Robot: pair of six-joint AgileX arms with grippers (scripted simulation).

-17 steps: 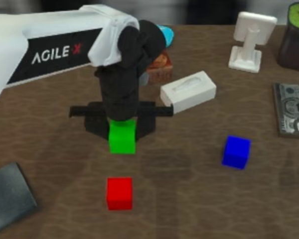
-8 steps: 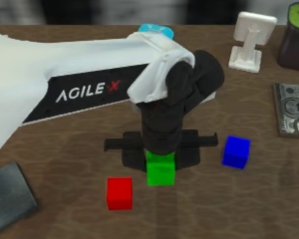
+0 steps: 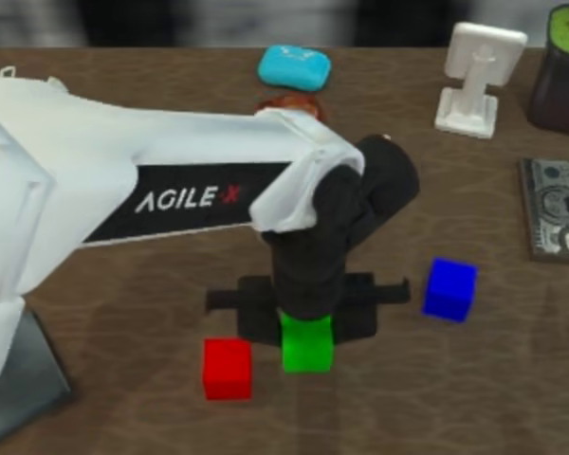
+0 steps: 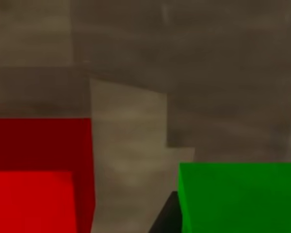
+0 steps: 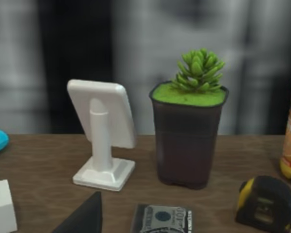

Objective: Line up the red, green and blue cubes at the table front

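1. The plain, glossy green cube [image 3: 307, 345] sits pinched in the left gripper [image 3: 306, 334], low at the table [image 3: 474, 398] front, just beside the red cube [image 3: 228, 368].
2. The deep blue cube [image 3: 449, 289] stands apart to the right.
3. Dark brown, wood-grained tabletop; a potted succulent [image 5: 189, 138] behind; right arm unseen from above.

The left arm reached in from the table's left side, wrist bent straight down, its gripper [image 3: 307, 334] low over the front (fingers clamped on the green cube [image 3: 307, 344]). The right arm was out of sight.
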